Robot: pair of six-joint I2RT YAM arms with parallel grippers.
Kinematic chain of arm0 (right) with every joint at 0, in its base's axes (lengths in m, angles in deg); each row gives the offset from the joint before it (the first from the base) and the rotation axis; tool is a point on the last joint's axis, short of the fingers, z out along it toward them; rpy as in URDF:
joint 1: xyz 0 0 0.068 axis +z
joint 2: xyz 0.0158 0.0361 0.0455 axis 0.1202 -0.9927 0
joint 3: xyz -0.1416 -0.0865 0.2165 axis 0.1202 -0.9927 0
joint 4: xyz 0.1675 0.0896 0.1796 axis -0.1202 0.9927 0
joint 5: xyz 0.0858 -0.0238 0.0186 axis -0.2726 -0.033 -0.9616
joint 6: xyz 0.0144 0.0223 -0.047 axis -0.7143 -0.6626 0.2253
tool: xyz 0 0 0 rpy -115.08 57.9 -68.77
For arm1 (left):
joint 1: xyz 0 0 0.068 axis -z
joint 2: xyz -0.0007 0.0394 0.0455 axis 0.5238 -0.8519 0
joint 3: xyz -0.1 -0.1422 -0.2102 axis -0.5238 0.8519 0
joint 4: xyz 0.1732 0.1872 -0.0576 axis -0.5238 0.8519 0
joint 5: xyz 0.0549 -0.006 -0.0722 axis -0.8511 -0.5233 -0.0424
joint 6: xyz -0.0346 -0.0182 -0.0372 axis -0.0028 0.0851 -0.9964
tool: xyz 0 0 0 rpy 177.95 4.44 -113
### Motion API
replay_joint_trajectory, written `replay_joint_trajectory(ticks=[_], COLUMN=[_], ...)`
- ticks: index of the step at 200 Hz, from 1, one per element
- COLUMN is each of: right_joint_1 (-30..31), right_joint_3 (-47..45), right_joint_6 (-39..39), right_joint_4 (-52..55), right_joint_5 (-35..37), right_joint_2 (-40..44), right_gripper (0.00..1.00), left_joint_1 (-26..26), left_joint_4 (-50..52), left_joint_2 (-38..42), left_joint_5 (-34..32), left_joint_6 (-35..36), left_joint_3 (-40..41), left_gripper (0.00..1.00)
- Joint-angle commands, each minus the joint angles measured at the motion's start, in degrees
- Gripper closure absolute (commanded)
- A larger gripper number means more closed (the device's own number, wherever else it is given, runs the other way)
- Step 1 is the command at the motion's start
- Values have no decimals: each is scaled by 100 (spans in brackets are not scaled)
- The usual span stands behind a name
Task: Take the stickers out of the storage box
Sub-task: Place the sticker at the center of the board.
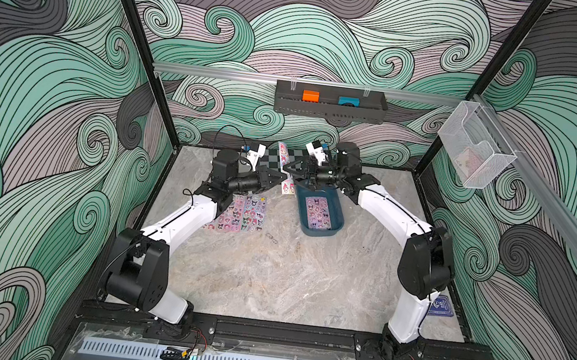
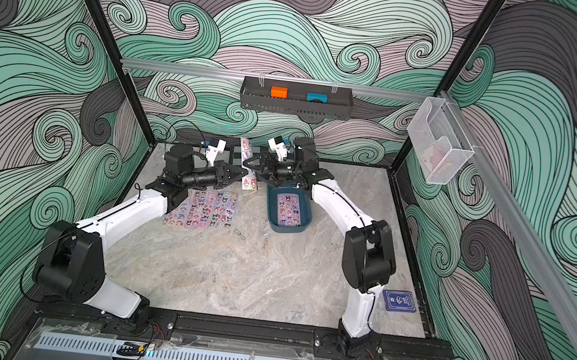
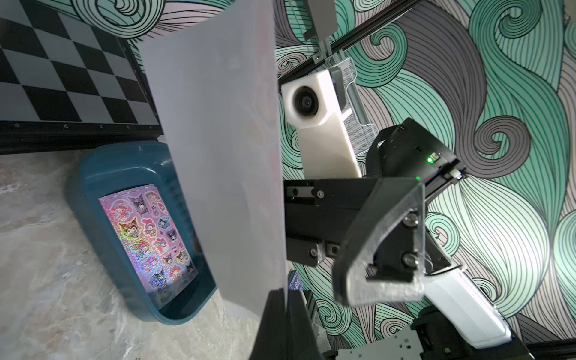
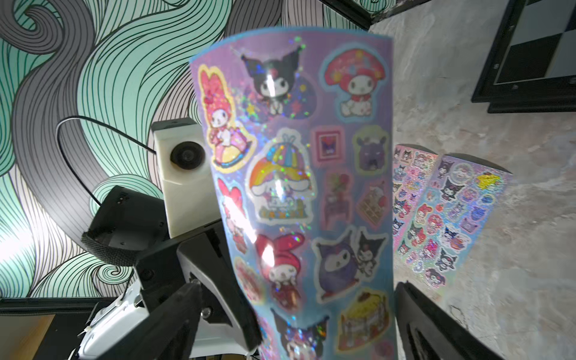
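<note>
Your left pincer (image 3: 285,293) is clamped near the lower end of the held sheet (image 4: 296,187), which stands upright and floppy between the wide-spread jaws of your right pincer (image 4: 299,290); neither right jaw seems to touch it. Draw the right pincer straight back from the sheet so no finger snags it. Then carry the sheet low and slow with the left to the three sheets (image 1: 238,216) on the table (image 1: 268,278) beneath its wrist. Another sheet (image 1: 318,212) lies in the storage box (image 1: 321,233) just below the right pincer
</note>
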Motion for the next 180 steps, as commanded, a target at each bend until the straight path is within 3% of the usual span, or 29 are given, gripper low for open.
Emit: replay_joint_trajectory(ticks=[1,64,120,180], right_joint_1=[127,118,124,-59], right_joint_3=[158,77,-132,-364], right_joint_6=[-354,-510,-1506,-1389], right_joint_4=[-654,-874,-2249,-2187], right_joint_5=[-351,-405,-692,-691], right_joint_2=[-107,-215,-483,-216], right_gripper=[1,1,1,1], left_joint_1=[-25,-183,-191,-560], left_joint_4=[-565,-884,-847,-381], left_joint_2=[93,343,378,309], left_joint_5=[265,299,376,222], left_joint_6=[-364,-688,-677,-380], left_joint_3=[-14,150,92,488], left_gripper=[100,100,100,100])
